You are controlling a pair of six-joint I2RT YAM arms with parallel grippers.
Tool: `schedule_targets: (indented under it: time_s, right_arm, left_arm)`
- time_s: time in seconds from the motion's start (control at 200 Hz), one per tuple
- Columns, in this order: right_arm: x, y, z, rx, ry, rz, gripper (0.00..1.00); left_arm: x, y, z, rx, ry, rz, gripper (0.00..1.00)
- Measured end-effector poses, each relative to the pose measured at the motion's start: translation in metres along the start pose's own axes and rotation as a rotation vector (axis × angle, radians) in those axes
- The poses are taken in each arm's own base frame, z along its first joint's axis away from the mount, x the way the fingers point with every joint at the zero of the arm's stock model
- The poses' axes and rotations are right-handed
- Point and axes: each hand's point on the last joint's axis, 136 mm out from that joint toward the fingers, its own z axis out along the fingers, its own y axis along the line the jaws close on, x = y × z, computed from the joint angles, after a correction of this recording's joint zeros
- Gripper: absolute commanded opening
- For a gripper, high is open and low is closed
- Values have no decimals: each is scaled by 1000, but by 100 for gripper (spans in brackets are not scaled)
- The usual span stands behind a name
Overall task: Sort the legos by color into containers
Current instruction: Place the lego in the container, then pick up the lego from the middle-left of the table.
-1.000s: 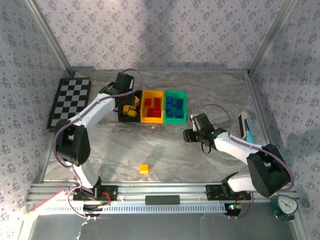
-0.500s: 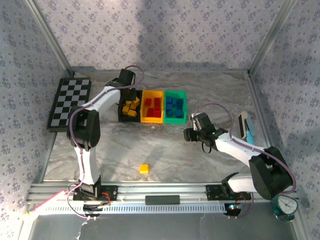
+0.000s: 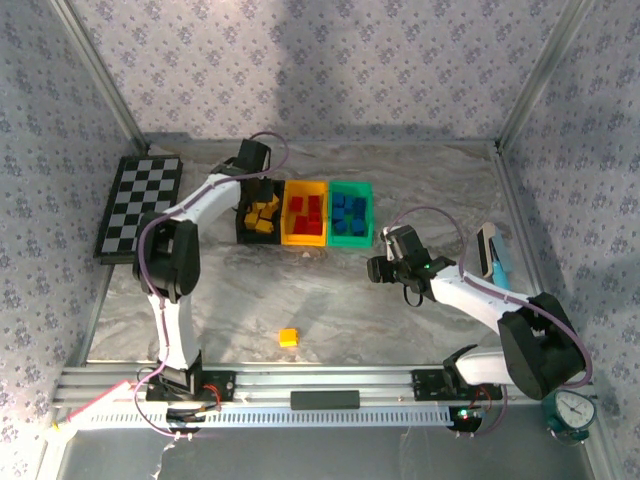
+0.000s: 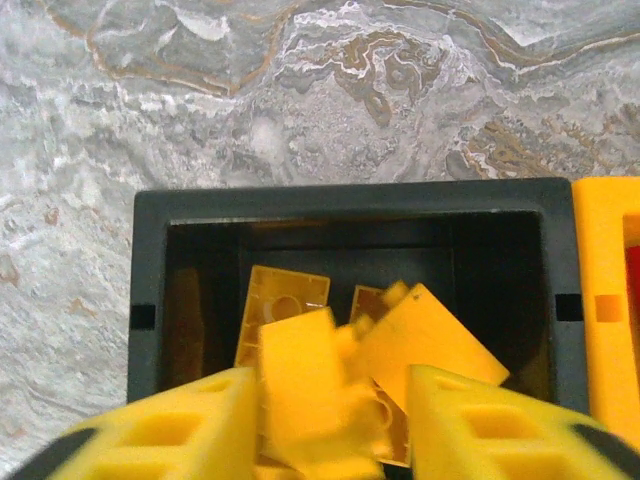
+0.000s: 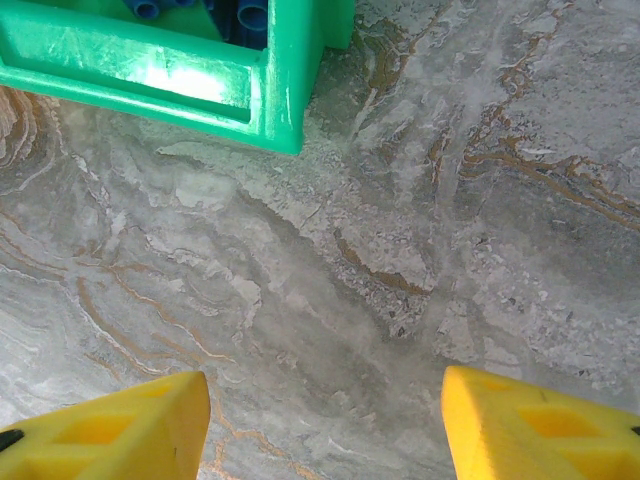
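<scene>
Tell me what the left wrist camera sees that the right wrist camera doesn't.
Left wrist: the black bin holding yellow bricks, plus an edge of the yellow bin. Right wrist: a corner of the green bin with blue bricks inside. Both: the marble table, and an open tool at the bottom, the left tool and right tool respectively.

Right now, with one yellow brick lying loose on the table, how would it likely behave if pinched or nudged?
The yellow brick looks like small hard plastic, so it is probably stiff and light. Its boxy shape sits flat on the table, so it should slide rather than roll. Its smooth faces may slip in a light pinch.
</scene>
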Motion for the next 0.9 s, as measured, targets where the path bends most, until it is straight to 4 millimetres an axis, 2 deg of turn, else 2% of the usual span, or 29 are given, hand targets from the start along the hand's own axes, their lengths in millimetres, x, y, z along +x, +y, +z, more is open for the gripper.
schedule_targets:
  time_s: [0.12, 0.275, 0.415, 0.74, 0.905]
  right_arm:
    - [0, 0, 0, 0, 0, 0, 64]
    - [0, 0, 0, 0, 0, 0, 64]
    - [0, 0, 0, 0, 0, 0, 64]
    - [5, -1, 5, 6, 24, -1, 64]
    - [8, -2, 8, 9, 33, -2, 64]
  left_arm:
    - [3, -1, -12, 24, -11, -12, 52]
    - [5, -2, -41, 71, -63, -31, 53]
    - [15, -6, -61, 109, -95, -37, 54]
    - [77, -29, -82, 189, -59, 33, 54]
    - [97, -40, -97, 248, -59, 65, 54]
